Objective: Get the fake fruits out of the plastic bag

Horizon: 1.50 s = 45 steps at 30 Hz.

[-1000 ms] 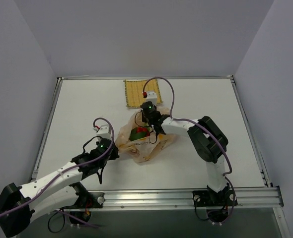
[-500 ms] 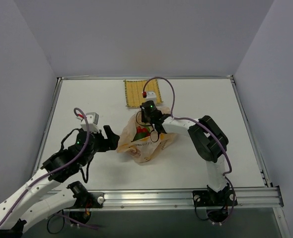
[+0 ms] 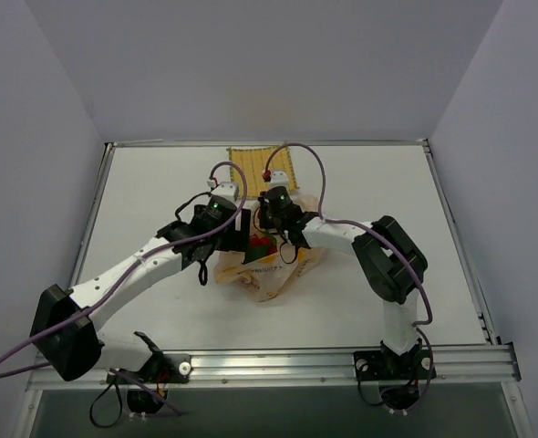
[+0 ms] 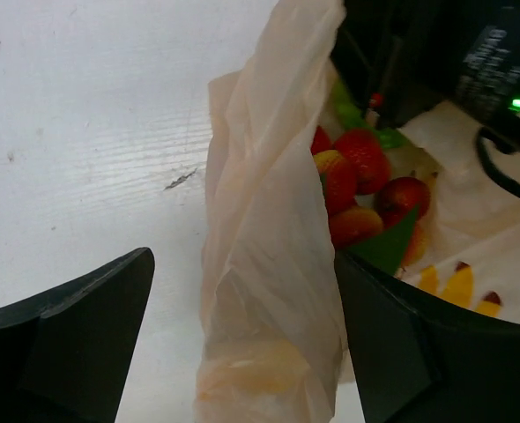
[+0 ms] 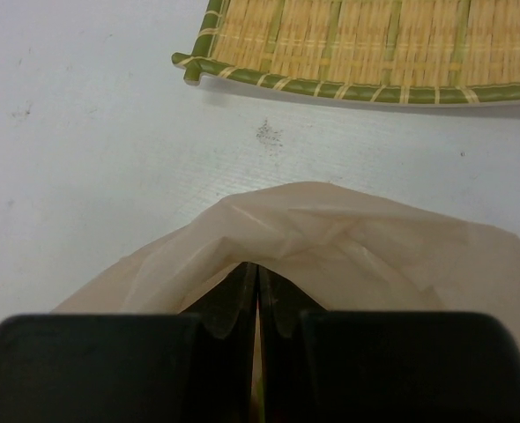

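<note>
The bag (image 3: 267,269) lay on the bench (image 3: 160,182), just short of the mat (image 3: 262,170). Berries (image 4: 357,181) sat inside its open mouth. Right fingers (image 5: 245,295) were pinched shut on the bag's mat-side rim. Left fingers (image 3: 240,241) gaped wide astride another fold of the bag, seemingly gripping nothing.

Bright, even overhead light; soft shadows.
The top view is sharp, with only faint shadows on the white table (image 3: 141,182). Close up, the left gripper (image 4: 242,260) blurs darkly at 5 and 7 o'clock; the plastic bag (image 4: 269,220) glows translucent.
</note>
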Motion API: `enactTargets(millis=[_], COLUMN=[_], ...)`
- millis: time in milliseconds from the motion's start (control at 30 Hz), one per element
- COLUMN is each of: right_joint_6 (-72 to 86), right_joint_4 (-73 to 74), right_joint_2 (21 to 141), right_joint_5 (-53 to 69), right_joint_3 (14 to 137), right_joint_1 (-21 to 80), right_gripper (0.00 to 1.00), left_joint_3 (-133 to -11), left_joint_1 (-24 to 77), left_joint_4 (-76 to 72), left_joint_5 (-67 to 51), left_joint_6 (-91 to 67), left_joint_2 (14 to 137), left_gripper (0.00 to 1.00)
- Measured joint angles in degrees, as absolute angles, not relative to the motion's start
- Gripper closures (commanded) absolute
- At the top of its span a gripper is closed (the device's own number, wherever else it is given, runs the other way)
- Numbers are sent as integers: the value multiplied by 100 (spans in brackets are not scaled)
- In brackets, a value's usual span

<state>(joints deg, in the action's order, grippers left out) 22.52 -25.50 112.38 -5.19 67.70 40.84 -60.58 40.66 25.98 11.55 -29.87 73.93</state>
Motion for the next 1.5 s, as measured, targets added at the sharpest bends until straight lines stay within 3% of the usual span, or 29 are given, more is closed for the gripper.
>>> enactTargets(millis=[67, 167, 200, 233, 333, 400, 500, 533, 633, 700, 800, 833, 967, 1167, 1500], right_joint_6=[2268, 2287, 2290, 2292, 2309, 2309, 2290, 2270, 2220, 2211, 2204, 2215, 2296, 2786, 3782], right_joint_4=[-2556, -2556, -2558, -2556, -2552, -2510, -2281, -2174, -1894, -1756, -1664, -1645, -1562, -1525, -2073], right_joint_2=[11155, 11054, 11026, 10995, 10855, 10683, 10191, 9994, 9345, 8923, 8335, 8202, 7891, 7400, 7022], right_joint_5=[-480, -425, -412, -403, -392, -384, -464, -510, -631, -663, -655, -646, -661, -659, -661], right_joint_3=[6694, 6598, 6571, 6543, 6412, 6274, 5964, 5872, 5592, 5391, 4965, 4818, 4134, 2884, 1826], right_joint_1=[4084, 4084, 4084, 4084, 4086, 4095, 4167, 4219, 4440, 4574, 4757, 4777, 4788, 4810, 4888], right_gripper=[100, 100, 100, 100, 100, 96, 74, 55, 41, 42, 52, 64, 80, 87, 88], left_joint_3=[-6031, -6031, -6031, -6031, -5996, -5896, -5721, -5682, -5634, -5634, -5629, -5629, -5631, -5723, -6200], left_joint_1=[3865, 3621, 3557, 3485, 3284, 3098, 2919, 2897, 2891, 2893, 2893, 2888, 2864, 2718, 2683], left_joint_4=[2547, 2338, 2246, 2161, 1870, 1621, 1404, 1352, 1203, 1068, 904, 843, 716, 705, 644], left_joint_5=[1009, 875, 821, 768, 687, 620, 600, 600, 587, 578, 578, 576, 556, 508, 464], left_joint_6=[-2919, -2873, -2864, -2877, -2847, -2877, -2934, -2956, -3044, -3087, -3181, -3208, -3242, -3256, -3251], left_joint_2=[7618, 7811, 7878, 7950, 8160, 8256, 8307, 8311, 8315, 8315, 8318, 8331, 8455, 8820, 9491], left_gripper=[23, 47, 70, 81, 97, 98, 98, 98, 98, 98, 98, 98, 98, 98, 98])
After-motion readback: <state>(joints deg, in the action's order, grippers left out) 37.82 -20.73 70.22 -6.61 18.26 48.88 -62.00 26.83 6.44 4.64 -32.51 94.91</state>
